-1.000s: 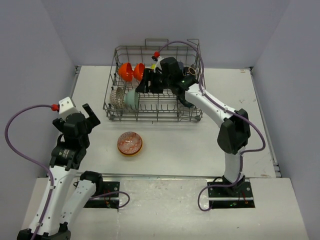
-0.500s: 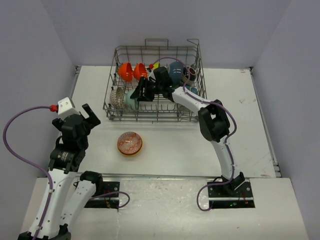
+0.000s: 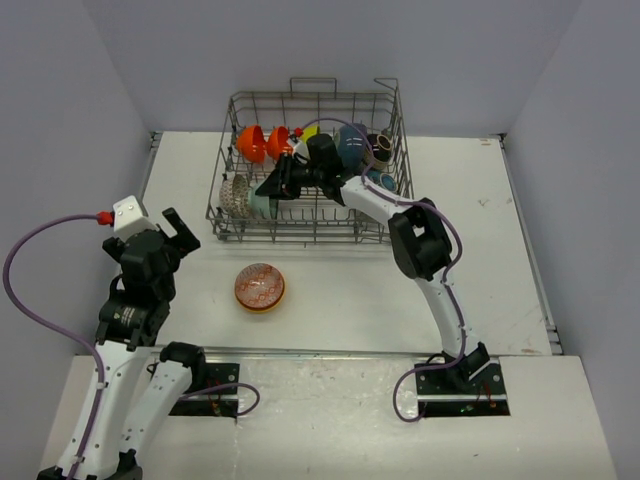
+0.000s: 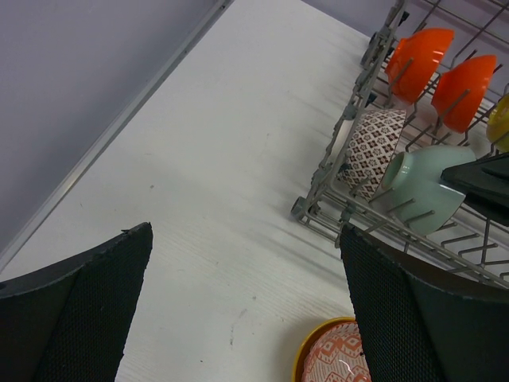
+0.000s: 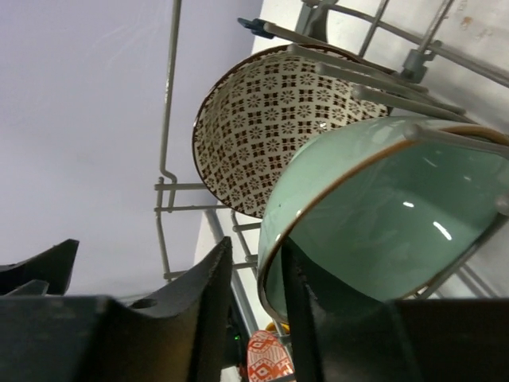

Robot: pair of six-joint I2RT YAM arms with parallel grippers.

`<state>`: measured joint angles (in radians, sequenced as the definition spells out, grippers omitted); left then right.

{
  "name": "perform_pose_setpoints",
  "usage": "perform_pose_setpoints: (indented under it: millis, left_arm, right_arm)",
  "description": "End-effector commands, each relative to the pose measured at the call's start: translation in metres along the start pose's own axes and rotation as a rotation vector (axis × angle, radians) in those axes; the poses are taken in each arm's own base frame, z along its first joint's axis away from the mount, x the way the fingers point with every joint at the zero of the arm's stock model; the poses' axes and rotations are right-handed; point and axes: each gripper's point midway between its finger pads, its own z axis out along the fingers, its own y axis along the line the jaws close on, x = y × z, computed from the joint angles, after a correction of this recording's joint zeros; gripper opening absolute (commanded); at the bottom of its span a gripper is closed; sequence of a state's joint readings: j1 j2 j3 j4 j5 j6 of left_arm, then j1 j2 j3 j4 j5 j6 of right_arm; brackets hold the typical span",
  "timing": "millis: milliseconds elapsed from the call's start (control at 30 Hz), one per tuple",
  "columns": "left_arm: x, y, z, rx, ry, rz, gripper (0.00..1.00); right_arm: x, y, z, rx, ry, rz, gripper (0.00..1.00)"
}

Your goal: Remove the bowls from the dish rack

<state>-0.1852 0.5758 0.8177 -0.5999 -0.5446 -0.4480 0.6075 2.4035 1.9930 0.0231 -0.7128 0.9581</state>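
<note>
One zigzag-patterned bowl (image 3: 260,288) sat unloaded on the table (image 3: 480,260); the other bowls (image 3: 250,143) stood in the dish rack (image 3: 340,95). The right gripper (image 5: 256,255) had its jaws narrowly apart astride the mint bowl's (image 5: 382,223) rim, apparently not yet clamped. The left gripper (image 4: 238,239) hovered over the table, jaws wide apart.
</note>
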Motion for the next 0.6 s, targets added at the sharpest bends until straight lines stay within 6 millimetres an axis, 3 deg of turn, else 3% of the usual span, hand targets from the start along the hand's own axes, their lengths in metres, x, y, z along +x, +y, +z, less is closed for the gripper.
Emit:
perform_pose_setpoints:
  millis: [0, 133, 267, 400, 567]
  left_arm:
    - [-0.007, -0.002, 0.001, 0.013, -0.029, 0.006, 1.0]
    - [-0.007, -0.001, 0.0, 0.013, -0.031, 0.005, 1.0]
    - [-0.008, -0.001, -0.001, 0.015, -0.036, 0.002, 1.0]
    - [-0.008, -0.001, -0.001, 0.016, -0.037, 0.001, 1.0]
    - [-0.009, -0.001, -0.002, 0.017, -0.04, -0.001, 1.0]
  right_arm:
    - [-0.009, 0.021, -0.001, -0.108, 0.001, 0.0, 0.3]
    - [-0.01, 0.026, -0.003, -0.15, -0.004, 0.015, 0.18]
    - [-0.01, 0.033, -0.008, -0.184, -0.013, 0.034, 0.0]
    - [-0.008, 0.041, -0.014, -0.228, -0.011, 0.043, 0.0]
    - [-0.011, 0.067, -0.024, -0.306, -0.011, 0.029, 0.0]
